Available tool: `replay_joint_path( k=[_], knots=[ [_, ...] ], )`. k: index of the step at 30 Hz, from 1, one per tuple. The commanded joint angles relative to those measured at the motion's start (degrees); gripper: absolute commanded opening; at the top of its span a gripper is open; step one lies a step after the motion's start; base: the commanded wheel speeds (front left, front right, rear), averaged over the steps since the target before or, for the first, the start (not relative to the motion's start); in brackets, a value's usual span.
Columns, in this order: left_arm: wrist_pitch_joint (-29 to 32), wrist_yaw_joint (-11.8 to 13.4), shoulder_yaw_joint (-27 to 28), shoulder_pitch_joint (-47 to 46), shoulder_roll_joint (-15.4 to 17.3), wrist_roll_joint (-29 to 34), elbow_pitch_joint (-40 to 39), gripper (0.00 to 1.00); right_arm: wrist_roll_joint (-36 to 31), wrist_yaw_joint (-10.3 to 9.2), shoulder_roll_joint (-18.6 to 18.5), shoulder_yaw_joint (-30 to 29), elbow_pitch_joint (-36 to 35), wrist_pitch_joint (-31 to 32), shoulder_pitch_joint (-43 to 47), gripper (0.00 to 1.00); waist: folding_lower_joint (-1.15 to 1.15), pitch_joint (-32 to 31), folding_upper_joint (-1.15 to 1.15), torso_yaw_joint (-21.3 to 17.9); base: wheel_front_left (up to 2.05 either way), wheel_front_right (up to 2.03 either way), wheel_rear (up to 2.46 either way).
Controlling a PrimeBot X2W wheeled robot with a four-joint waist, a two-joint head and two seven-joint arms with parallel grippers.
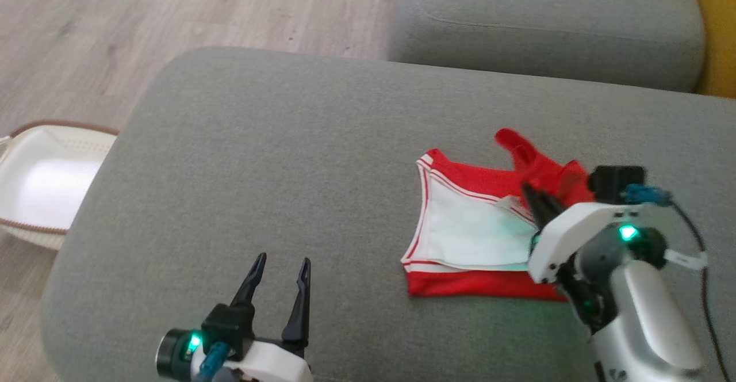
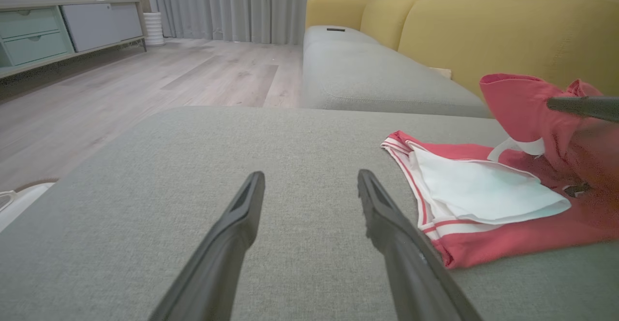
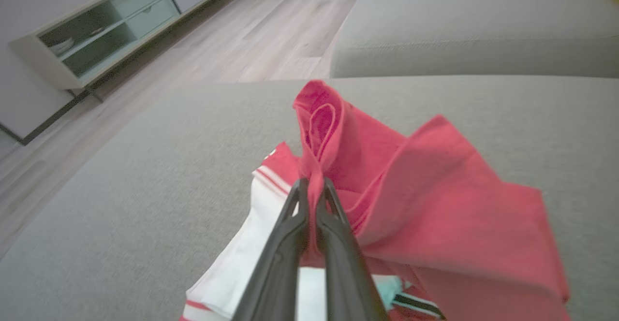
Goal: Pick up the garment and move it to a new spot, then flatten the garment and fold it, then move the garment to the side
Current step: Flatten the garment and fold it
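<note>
Centrally, the red-and-white garment (image 1: pixel 471 232) lies on the broad grey seat cushion (image 1: pixel 276 163), toward the robot's right. Its white panel faces up, edged with red-and-white stripes, and a red band runs along its near edge.

Right pincer (image 1: pixel 536 198): fingers pressed together on a fold of red cloth at the garment's far right part. The pinched cloth stands off the cushion in a bunched peak, while the rest of the garment rests flat.

Left pincer (image 1: pixel 283 262): fingers spread and holding nothing, over bare cushion, well apart from the garment's left edge.

Beyond the cushion's left edge, a white basket (image 1: pixel 34 186) with a brown rim sits on the wooden floor (image 1: pixel 115 25). A second grey cushion (image 1: pixel 546 19) lies beyond, backed by yellow upholstery (image 2: pixel 508 31).
</note>
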Motion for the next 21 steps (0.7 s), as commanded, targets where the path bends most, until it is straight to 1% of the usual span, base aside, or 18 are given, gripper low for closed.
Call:
replay_joint_path(
  k=[1, 6, 14, 15, 16, 21],
  knots=[
    [-0.7, -0.1, 1.2, -2.6, -0.4, 0.4, -1.6, 1.0, 0.5, 0.37, -0.1, 1.9, -1.6, -0.9, -3.8, 0.0, 0.0, 0.0, 0.0, 0.8, 0.0, 0.0, 0.0],
    [-0.7, -0.2, 0.3, -2.9, -0.4, 0.1, -1.4, 1.0, 3.1, 0.37, -0.1, 6.0, 4.5, -3.7, -6.7, 0.0, 0.0, 0.3, 0.0, 2.6, 0.0, 0.0, 0.0],
    [-0.7, 0.1, -1.1, -3.8, -0.4, -0.8, -0.7, 1.0, 6.3, 0.37, -0.1, 9.9, 15.2, -8.0, -12.2, 0.0, 0.0, 0.7, 0.0, 4.6, 0.0, 0.0, 0.0],
    [-0.7, 0.1, -1.2, -3.8, -0.4, -0.8, -0.6, 1.0, 6.9, 0.37, -0.1, 10.6, 16.3, -8.2, -12.7, 0.11, 0.0, 0.7, 0.0, 4.7, 0.0, 0.0, 0.0],
    [-0.7, 0.2, -1.3, -3.8, -0.4, -0.9, -0.5, 1.0, 8.7, 0.37, -0.1, 12.0, 17.8, -8.9, -13.3, 1.0, 0.0, 0.7, 0.0, 4.8, 0.0, 0.0, 0.0],
    [-0.7, 0.4, -1.1, -3.5, -0.4, -1.0, -0.2, 1.0, 14.6, 0.37, -0.1, 15.9, 18.0, -12.0, -13.8, 1.0, 0.0, 0.6, 0.0, 4.1, 0.0, 0.0, 0.0]
  ],
)
